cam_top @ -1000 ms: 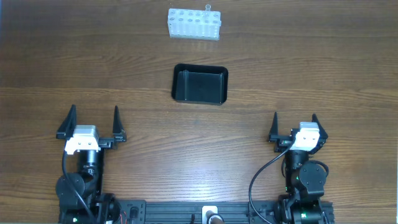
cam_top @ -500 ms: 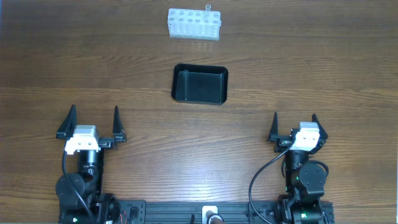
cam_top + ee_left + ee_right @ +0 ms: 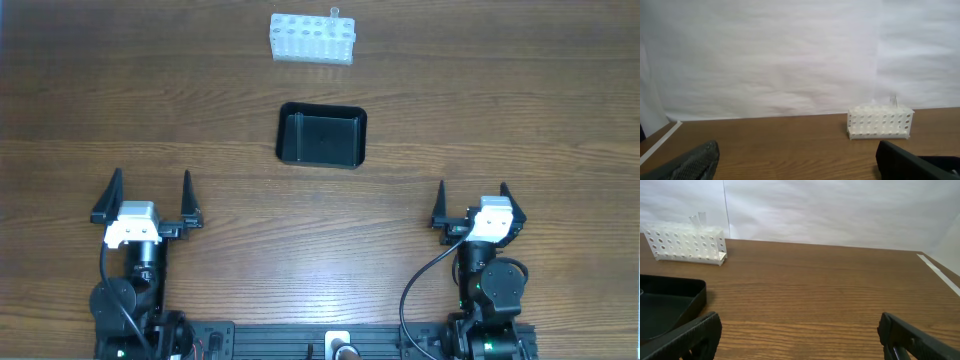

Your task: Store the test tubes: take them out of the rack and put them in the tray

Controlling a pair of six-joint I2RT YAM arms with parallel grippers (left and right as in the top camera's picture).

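From above, the black tray (image 3: 322, 108) lay near the middle of the wooden desk (image 3: 520, 90). The white rack (image 3: 312, 38) stood beyond the tray, on the side away from the arms and apart from it. One clear test tube (image 3: 334, 12) stood upright in the rack, in the row farthest from the tray. The left hand (image 3: 150, 176) sat on the near side of the tray, well apart from it and off to its left, its fingers spread wide and holding nothing. The right hand (image 3: 473, 187) sat on the same near side, off to the tray's right, and was also spread and held nothing.

From the left wrist, the rack (image 3: 880, 122) rested on the desk (image 3: 765, 145) before a white backdrop (image 3: 765, 55), with the test tube (image 3: 894, 100) rising above its top. The left hand's two fingers (image 3: 690, 162) stood far apart.

From the right wrist, a corner of the tray (image 3: 675, 283) showed at the left, and the rack (image 3: 687, 244) stood past it with the test tube (image 3: 699, 220) upright inside. The right hand's fingers (image 3: 920, 335) stood widely parted, the tray's corner showing behind one of them.
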